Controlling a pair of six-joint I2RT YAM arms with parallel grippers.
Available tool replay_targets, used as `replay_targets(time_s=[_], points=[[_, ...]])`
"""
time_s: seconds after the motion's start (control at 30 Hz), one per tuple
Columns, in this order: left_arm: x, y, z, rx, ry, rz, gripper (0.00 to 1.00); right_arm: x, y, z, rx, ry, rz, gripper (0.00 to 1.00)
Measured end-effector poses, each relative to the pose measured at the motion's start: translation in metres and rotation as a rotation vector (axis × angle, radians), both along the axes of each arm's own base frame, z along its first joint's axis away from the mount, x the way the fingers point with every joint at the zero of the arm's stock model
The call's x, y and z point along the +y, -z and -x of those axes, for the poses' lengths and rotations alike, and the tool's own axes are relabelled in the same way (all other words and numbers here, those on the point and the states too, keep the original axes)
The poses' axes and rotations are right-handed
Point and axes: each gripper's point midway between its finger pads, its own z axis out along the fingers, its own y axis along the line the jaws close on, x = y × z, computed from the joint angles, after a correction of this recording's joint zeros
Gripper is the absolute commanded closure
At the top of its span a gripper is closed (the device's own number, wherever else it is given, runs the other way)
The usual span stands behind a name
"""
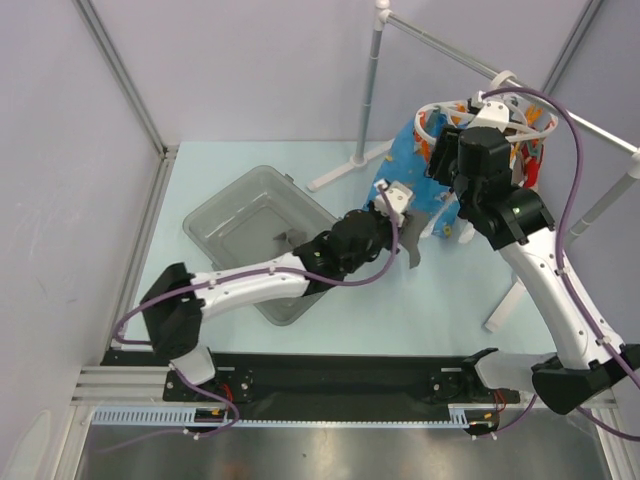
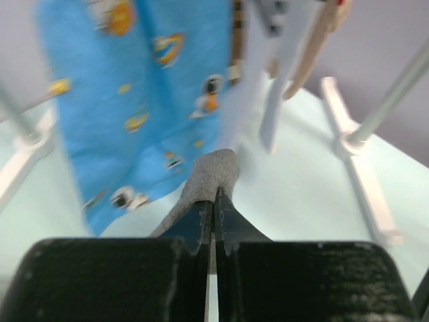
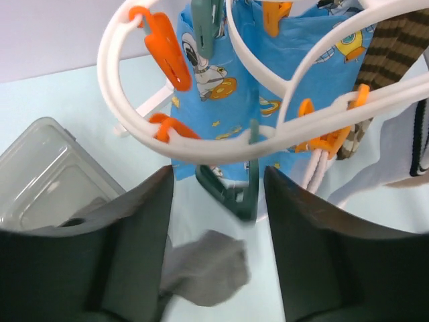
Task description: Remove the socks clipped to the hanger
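The white ring hanger hangs from the rail with orange clips round it. A bright blue printed sock, a brown striped sock and a white sock with a black-striped cuff are clipped to it. My right gripper is open just under the ring, its fingers on either side of a dark green clip that holds nothing. My left gripper is shut on a grey sock, which hangs apart from the hanger, below and to its left.
A clear grey plastic bin stands left of the hanger, with something small and grey inside. The metal stand's upright and white feet are behind and beside the hanger. Another stand foot lies right of the left gripper.
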Motion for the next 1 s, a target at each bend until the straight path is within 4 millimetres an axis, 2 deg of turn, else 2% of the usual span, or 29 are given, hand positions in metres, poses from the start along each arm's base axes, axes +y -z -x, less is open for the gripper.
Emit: replay_targets(time_s=[0.07, 0.1, 0.17, 0.27, 0.37, 0.5, 0.6, 0.67, 0.8, 0.87, 0.9, 1.0], points=[[0.027, -0.002, -0.005, 0.023, -0.043, -0.002, 1.00, 0.002, 0.000, 0.007, 0.002, -0.024, -0.013, 0.27], [0.042, -0.006, -0.009, 0.033, -0.068, 0.003, 1.00, 0.003, 0.000, 0.011, 0.004, -0.039, -0.021, 0.14], [0.076, -0.018, -0.020, 0.045, -0.124, 0.021, 1.00, 0.005, 0.001, 0.023, 0.010, -0.075, -0.039, 0.00], [0.126, -0.034, -0.028, 0.055, -0.208, 0.042, 1.00, 0.007, 0.007, 0.044, 0.021, -0.138, -0.059, 0.00], [0.176, -0.046, -0.027, 0.069, -0.281, 0.057, 1.00, 0.007, 0.016, 0.067, 0.035, -0.191, -0.076, 0.00], [0.234, -0.052, -0.026, 0.106, -0.373, 0.076, 1.00, 0.002, 0.030, 0.095, 0.061, -0.230, -0.085, 0.00], [0.273, -0.043, -0.035, 0.148, -0.458, 0.053, 1.00, -0.001, 0.041, 0.111, 0.085, -0.246, -0.093, 0.00], [0.289, -0.029, -0.042, 0.192, -0.500, 0.026, 1.00, -0.002, 0.047, 0.117, 0.101, -0.253, -0.095, 0.00], [0.311, 0.020, -0.058, 0.344, -0.565, -0.059, 1.00, -0.003, 0.061, 0.124, 0.138, -0.251, -0.100, 0.00], [0.317, 0.044, -0.063, 0.420, -0.588, -0.101, 0.87, -0.003, 0.069, 0.126, 0.161, -0.247, -0.108, 0.01], [0.320, 0.055, -0.063, 0.454, -0.596, -0.117, 0.64, -0.003, 0.072, 0.126, 0.171, -0.245, -0.111, 0.00], [0.322, 0.068, -0.058, 0.511, -0.600, -0.138, 0.39, -0.003, 0.082, 0.126, 0.194, -0.232, -0.114, 0.00]])
